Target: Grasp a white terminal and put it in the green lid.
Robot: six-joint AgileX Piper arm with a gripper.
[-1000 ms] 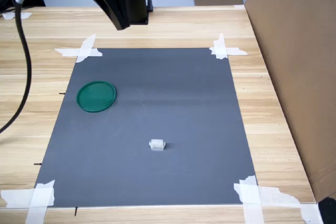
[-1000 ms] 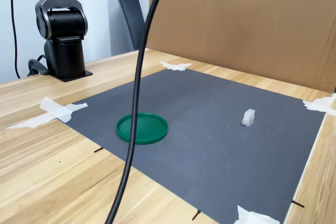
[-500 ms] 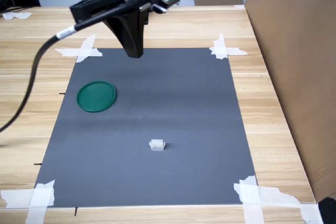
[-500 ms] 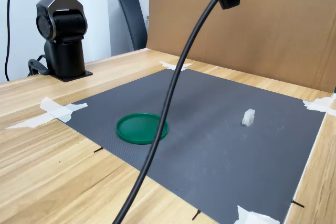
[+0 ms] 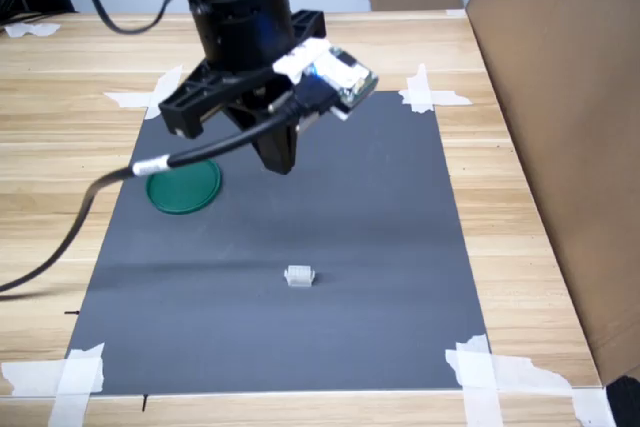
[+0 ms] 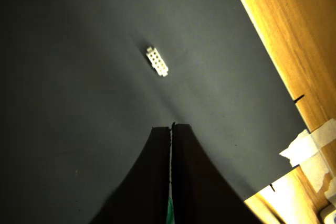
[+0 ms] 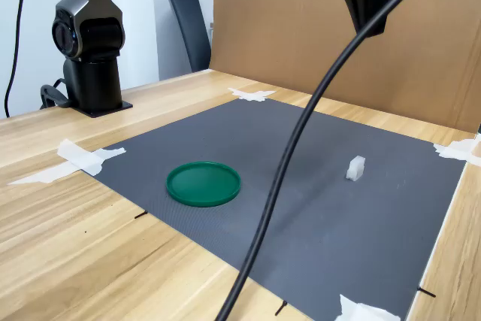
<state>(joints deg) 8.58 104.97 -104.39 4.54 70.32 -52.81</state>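
Observation:
The white terminal [image 5: 298, 275] [image 6: 157, 61] [image 7: 355, 168] lies alone on the dark grey mat, towards the near edge in the first exterior view. The green lid [image 5: 183, 187] [image 7: 204, 183] rests flat on the mat at the first exterior view's left, partly crossed by the arm's cable there. My gripper [image 5: 283, 162] [image 6: 171, 126] [image 7: 373, 24] hangs high above the mat between lid and terminal, pointing down. Its two black fingers are pressed together with nothing between them. In the wrist view the terminal sits a short way beyond the fingertips.
The grey mat [image 5: 380, 197] is taped at its corners to a wooden table. A tall cardboard wall [image 5: 560, 97] [image 7: 301, 28] stands along the first exterior view's right. The arm's base [image 7: 86, 43] stands at the table's far end, and a black cable [image 7: 301, 148] droops across the second exterior view.
The arm has swung out from the far edge over the mat and come lower, closer to the terminal. Lid and terminal have stayed put.

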